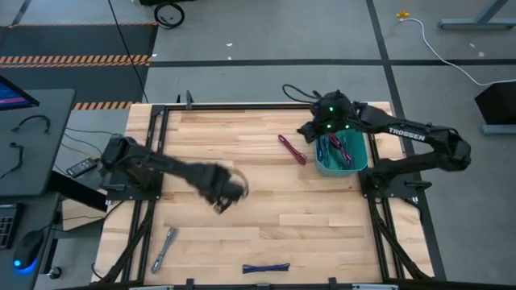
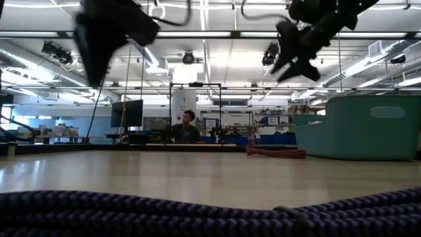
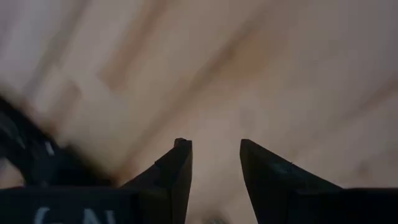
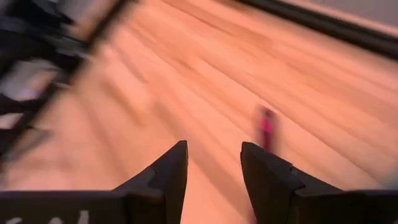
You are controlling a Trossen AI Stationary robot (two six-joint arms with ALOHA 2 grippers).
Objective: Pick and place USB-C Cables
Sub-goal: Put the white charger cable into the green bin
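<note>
Both grippers are open and hold nothing. My left gripper (image 1: 226,196) (image 3: 214,147) hovers over bare wood near the table's middle. My right gripper (image 1: 310,129) (image 4: 213,147) hangs in the air just left of the teal bin (image 1: 355,165). Several cable bundles (image 1: 339,149) lie inside that bin. A maroon-magenta cable (image 1: 292,149) (image 4: 266,127) (image 2: 276,153) lies flat on the table left of the bin, ahead of my right fingers. A silver-grey cable (image 1: 165,248) lies near the near-left corner. A blue cable (image 1: 266,268) (image 2: 197,210) lies at the near edge.
The bin (image 2: 368,128) stands by the table's right edge. Black frame rails (image 1: 153,161) run along the table's left and right sides. The wood between the left gripper and the maroon cable is bare. A person (image 2: 187,126) sits far behind the table.
</note>
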